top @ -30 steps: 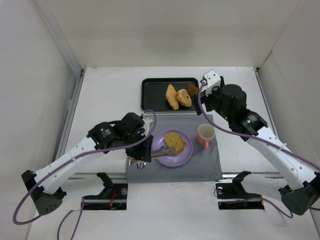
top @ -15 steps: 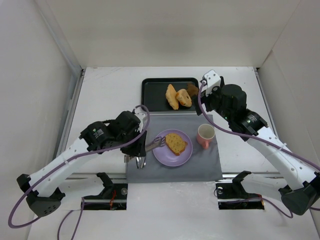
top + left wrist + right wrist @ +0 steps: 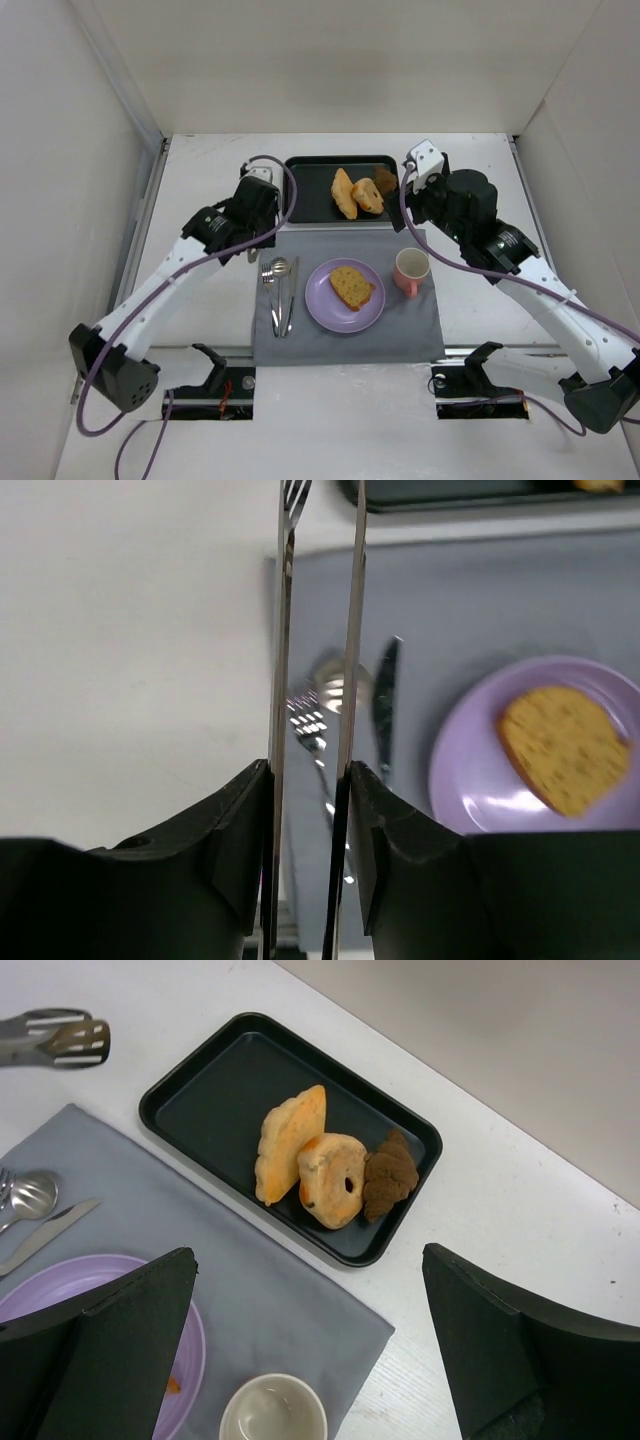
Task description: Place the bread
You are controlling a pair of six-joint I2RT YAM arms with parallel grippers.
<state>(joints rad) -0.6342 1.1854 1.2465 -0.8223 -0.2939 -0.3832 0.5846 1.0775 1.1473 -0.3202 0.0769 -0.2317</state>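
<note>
- The bread (image 3: 351,286) lies flat near the middle of the purple plate (image 3: 322,305), nothing touching it.
- The left claw (image 3: 307,775) is off the plate, to its left and on its far side, well apart from the bread.
- Its two fingers are pressed onto a pair of metal tongs (image 3: 352,630). The arms of the tongs are squeezed narrow, almost parallel, with nothing between them.
- A fork (image 3: 308,725), a spoon (image 3: 335,685) and a knife (image 3: 385,705) lie just left of the plate, between it and the tongs.
- The right claw (image 3: 308,1252) hangs beyond the plate's far right side, fingers spread wide and empty, also clear of the bread.
- The bread is a broad, flat slice with a golden-brown, dark-speckled face and a darker crust along its edge. One end is rounded and the other is cut straighter.
- It covers roughly half the plate's width, with bare purple showing all around it.
</note>
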